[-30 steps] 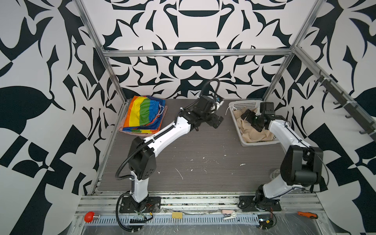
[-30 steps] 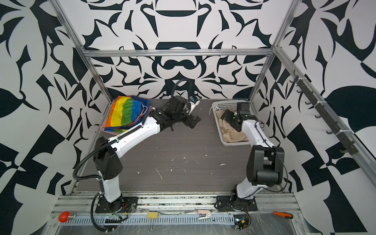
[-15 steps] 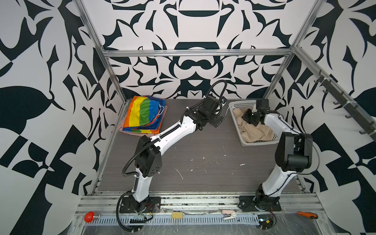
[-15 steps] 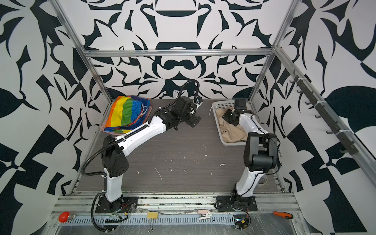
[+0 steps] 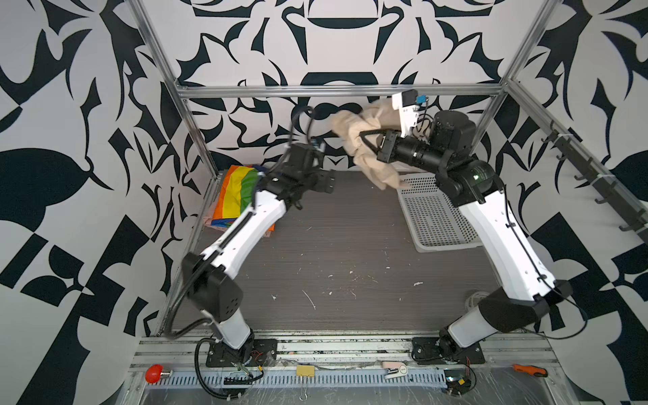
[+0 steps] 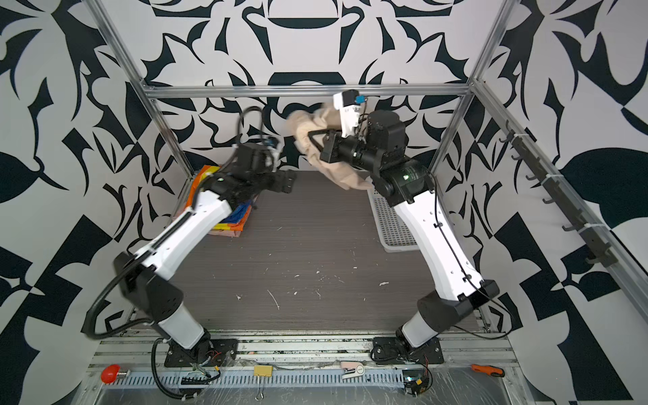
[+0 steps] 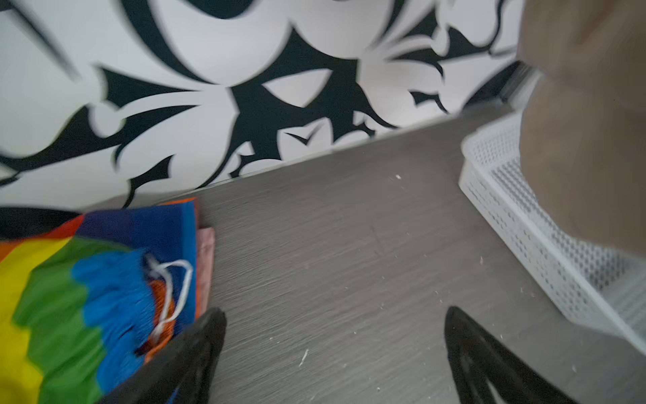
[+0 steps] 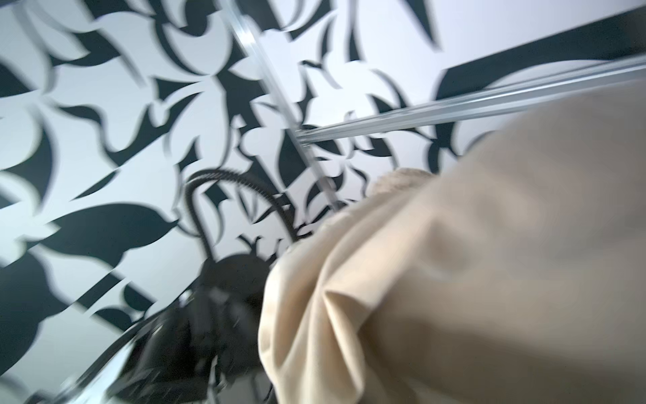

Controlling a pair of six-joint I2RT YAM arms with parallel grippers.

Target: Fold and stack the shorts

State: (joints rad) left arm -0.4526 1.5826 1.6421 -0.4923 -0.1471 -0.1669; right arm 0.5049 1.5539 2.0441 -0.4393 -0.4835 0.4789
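Raised since the earlier frame: beige shorts [image 5: 349, 128], then lying in the white basket [image 5: 434, 217], now hanging in the air at upper centre-right of both top views, bunched and unfolded, lower hem trailing just above the basket's far rim. Basket: bare mesh floor showing, nothing else seen in it. Right fingers [image 5: 365, 136]: together, clamped on a gathered fold of the beige shorts; the right wrist view is largely filled by that cloth. Left fingers [image 7: 209, 335]: wide apart, holding nothing, hovering above the counter [image 5: 333, 245] between stack and basket, nearer the stack than before. Stack, upper left of the counter: rainbow shorts [image 5: 238, 189] folded on top, white drawstring visible in the left wrist view; salmon-pink shorts [image 7: 206, 252] showing only as an edge beneath. Judgement: two pairs appear folded and stacked, and the last has been fetched; it needs to be laid flat on the open counter, folded, then placed on the stack. Risk: a single bunched grip may drop the cloth in a crumpled heap.
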